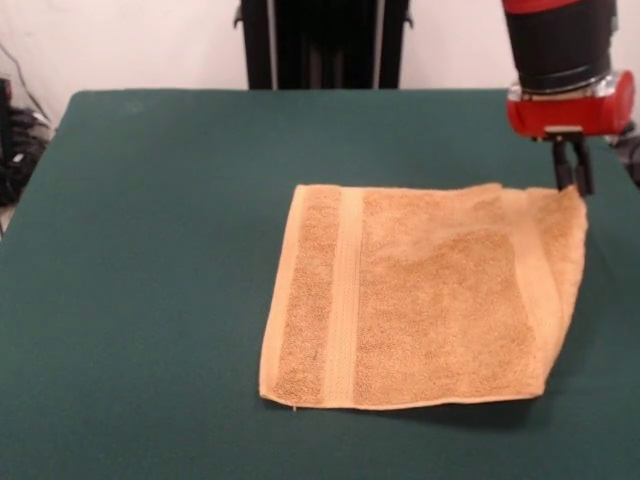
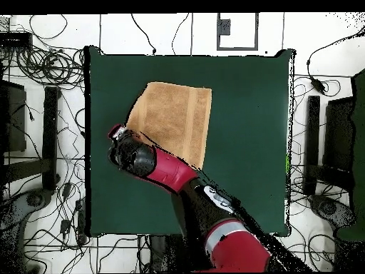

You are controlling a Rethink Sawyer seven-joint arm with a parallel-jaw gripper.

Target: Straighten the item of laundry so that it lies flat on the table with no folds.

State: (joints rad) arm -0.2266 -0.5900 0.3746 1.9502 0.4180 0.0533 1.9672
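Observation:
The orange-tan towel [image 1: 420,300] lies spread on the dark green table [image 1: 150,250], its woven band running near its left end. Its right end is raised off the cloth and curls inward, with a shadow beneath. My gripper [image 1: 573,185] stands at the towel's far right corner, shut on that corner and holding it slightly above the table. In the overhead view the towel [image 2: 175,114] lies on the table [image 2: 249,143] in its upper left part. My arm's red and black wrist [image 2: 132,153] covers the towel's lower left corner and hides the gripper.
The black pedestal [image 1: 320,40] stands behind the table's far edge. Tangled cables [image 2: 43,64] and dark equipment [image 2: 338,135] lie on the floor round the table. The table's right edge is close to the gripper in the front view.

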